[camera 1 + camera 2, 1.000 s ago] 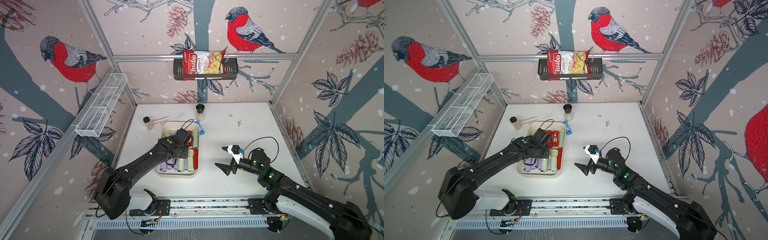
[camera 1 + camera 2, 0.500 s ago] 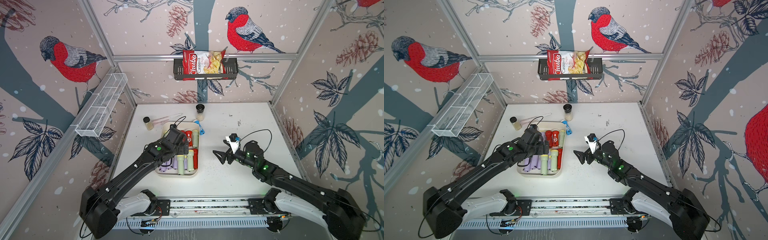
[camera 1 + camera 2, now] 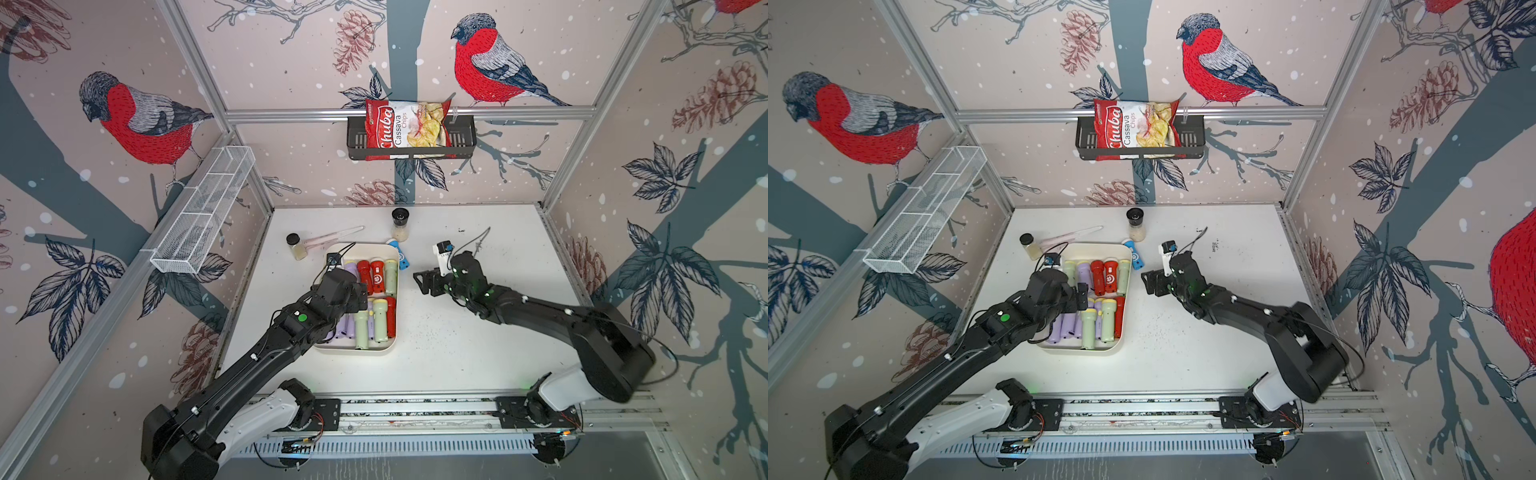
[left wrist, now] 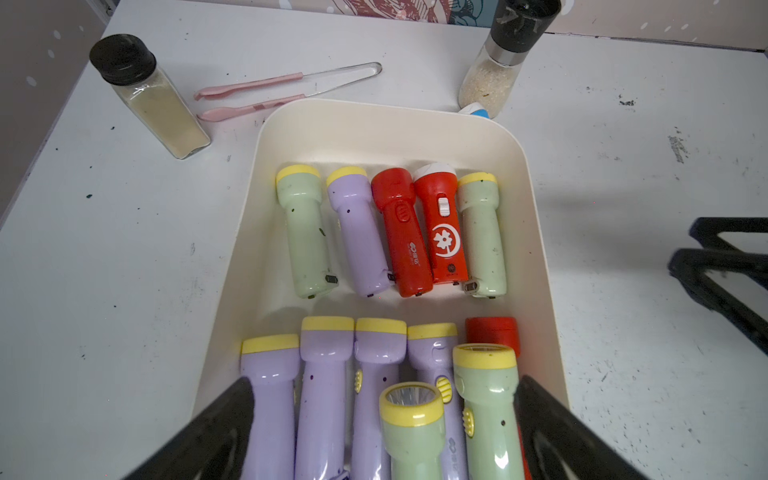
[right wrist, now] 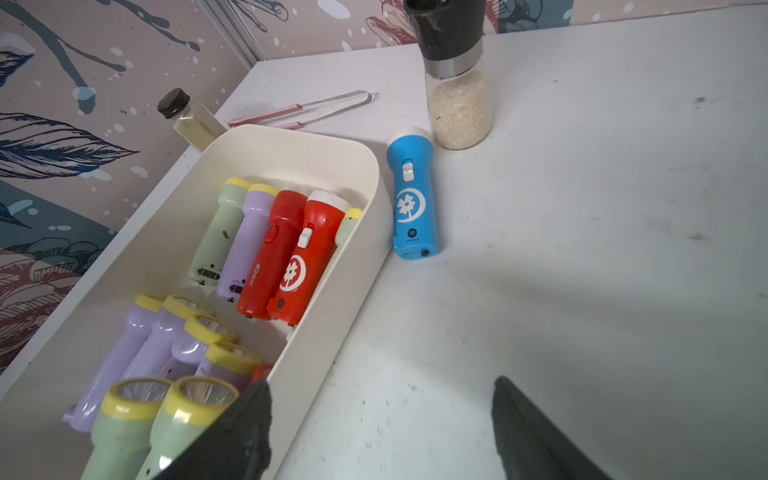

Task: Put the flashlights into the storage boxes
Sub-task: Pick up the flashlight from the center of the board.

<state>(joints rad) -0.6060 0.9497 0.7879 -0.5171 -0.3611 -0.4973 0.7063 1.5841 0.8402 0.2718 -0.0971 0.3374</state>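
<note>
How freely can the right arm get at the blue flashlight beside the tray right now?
Probably yes. The right gripper is open and empty, with bare table between it and the blue flashlight. The tray wall on one side and the grinder at its head leave little room for a grasp.

Grinder (image 4: 498, 66), spice jar (image 4: 153, 104) — pink tongs (image 4: 249, 85)

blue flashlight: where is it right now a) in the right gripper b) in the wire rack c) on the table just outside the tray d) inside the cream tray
c: the blue flashlight lies on the table beside the cream tray, outside its wall, near the grinder.
</note>
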